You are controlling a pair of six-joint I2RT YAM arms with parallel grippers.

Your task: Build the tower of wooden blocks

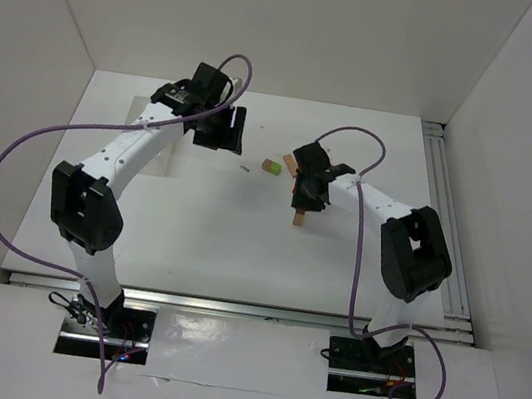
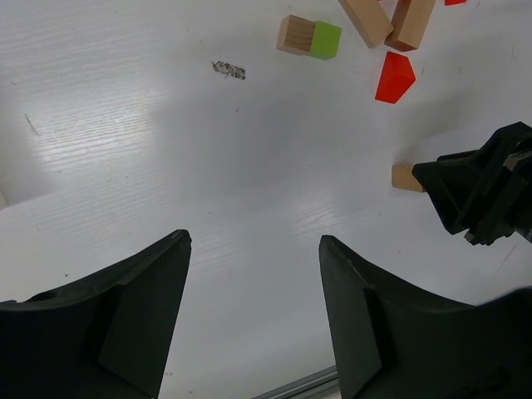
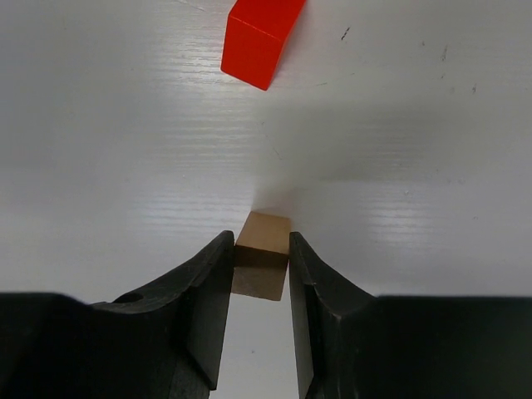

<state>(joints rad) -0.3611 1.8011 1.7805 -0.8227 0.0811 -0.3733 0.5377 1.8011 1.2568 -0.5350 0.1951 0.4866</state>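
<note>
The right claw (image 3: 259, 249) grasps a tan block (image 3: 264, 237) near the middle of the tabletop (image 1: 189, 238), well clear of its edges. A red block (image 3: 259, 37) lies ahead, well apart. The left claw (image 2: 253, 241) hangs released over bare surface, short of the lime green block (image 2: 325, 39).

bench (image 2: 166, 166): we see a white board, finely streaked, with a soft sheen.
tan block (image 3: 264, 235): we take it for bare wood, matt and unpainted.
red block (image 3: 259, 37): we see smooth, even paint, faintly glossy.
lime green block (image 2: 325, 39): painted, smooth, flat in finish.
left end effector (image 2: 253, 249): we see black matt plastic.
right end effector (image 3: 259, 249): the same black plastic, we note, with smooth inner faces.
rail (image 1: 229, 307): we read bare metal, dully shining.
cable (image 1: 8, 169): purple, smooth sheath.
</note>
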